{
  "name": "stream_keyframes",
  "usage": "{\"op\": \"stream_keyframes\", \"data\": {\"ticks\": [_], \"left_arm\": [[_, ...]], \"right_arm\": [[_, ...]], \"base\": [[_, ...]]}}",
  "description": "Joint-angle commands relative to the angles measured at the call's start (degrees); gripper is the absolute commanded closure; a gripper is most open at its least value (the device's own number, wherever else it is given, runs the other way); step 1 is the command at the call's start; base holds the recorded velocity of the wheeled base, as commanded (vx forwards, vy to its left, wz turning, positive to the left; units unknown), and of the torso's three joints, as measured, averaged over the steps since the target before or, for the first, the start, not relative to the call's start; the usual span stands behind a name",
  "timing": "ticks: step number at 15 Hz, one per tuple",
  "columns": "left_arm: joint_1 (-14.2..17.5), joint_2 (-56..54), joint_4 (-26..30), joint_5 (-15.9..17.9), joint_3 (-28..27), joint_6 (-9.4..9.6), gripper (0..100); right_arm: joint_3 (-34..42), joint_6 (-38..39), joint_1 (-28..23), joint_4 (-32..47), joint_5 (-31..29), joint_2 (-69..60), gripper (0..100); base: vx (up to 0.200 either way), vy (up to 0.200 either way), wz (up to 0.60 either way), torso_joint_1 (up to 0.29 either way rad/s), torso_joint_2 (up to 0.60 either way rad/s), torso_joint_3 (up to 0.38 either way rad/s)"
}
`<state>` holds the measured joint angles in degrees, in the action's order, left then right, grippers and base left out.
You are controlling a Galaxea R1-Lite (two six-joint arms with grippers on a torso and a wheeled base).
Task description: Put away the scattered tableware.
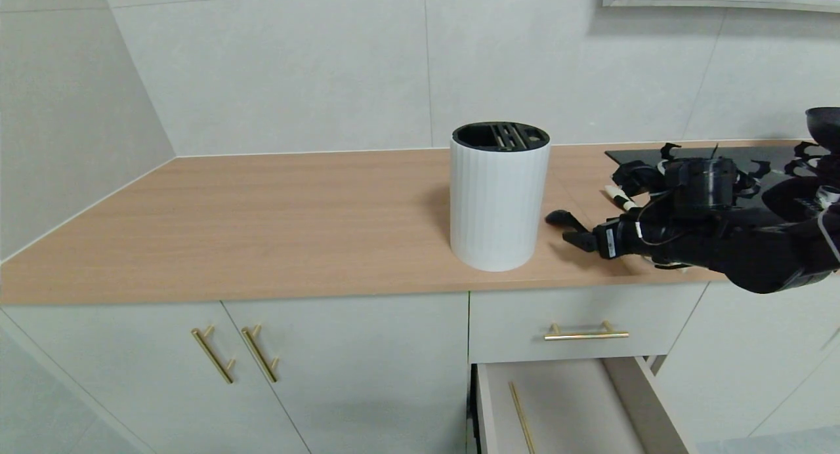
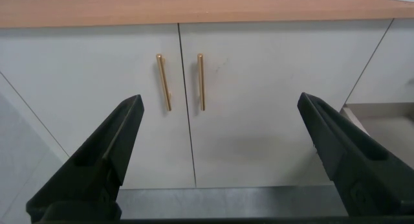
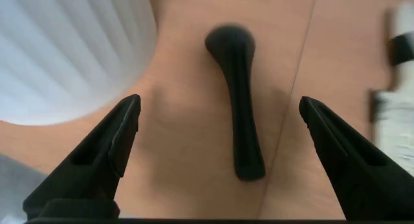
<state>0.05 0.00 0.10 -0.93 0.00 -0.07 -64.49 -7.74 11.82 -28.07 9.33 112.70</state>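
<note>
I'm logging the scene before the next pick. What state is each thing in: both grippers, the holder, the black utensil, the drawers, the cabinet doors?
White holder: upright on the counter.
Black utensil: lying flat on the counter, ungripped.
Right gripper: open, empty, above the utensil.
Left gripper: open, empty.
Upper drawer: shut.
Lower drawer: pulled open.
Cabinet doors: shut.

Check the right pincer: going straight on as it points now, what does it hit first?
Likely the black utensil lying on the countertop just ahead of the right pincer, beside the white holder; depth unclear.
</note>
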Motion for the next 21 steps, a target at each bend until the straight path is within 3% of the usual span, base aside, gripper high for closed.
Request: {"op": "stream_keyframes", "data": {"ticks": [1,18,19,21], "left_arm": [[0.04,0.00,-0.01,-0.04,0.00,-0.01,0],[0.04,0.00,-0.01,-0.04,0.00,-0.01,0],[0.04,0.00,-0.01,-0.04,0.00,-0.01,0],[0.04,0.00,-0.01,-0.04,0.00,-0.01,0]], "right_arm": [[-0.46,0.01,-0.22,-0.14,0.08,2.61,0],[-2.48,1.94,-0.40,-0.49,-0.01,5.16,0],[-2.57,2.03,-0.40,-0.58,-0.01,5.16,100],[-2.66,2.12,-0.40,-0.58,-0.01,5.07,100]], "base": [[0.000,0.000,0.00,0.000,0.00,0.000],[0.000,0.000,0.00,0.000,0.00,0.000],[0.000,0.000,0.00,0.000,0.00,0.000],[0.000,0.000,0.00,0.000,0.00,0.000]]}}
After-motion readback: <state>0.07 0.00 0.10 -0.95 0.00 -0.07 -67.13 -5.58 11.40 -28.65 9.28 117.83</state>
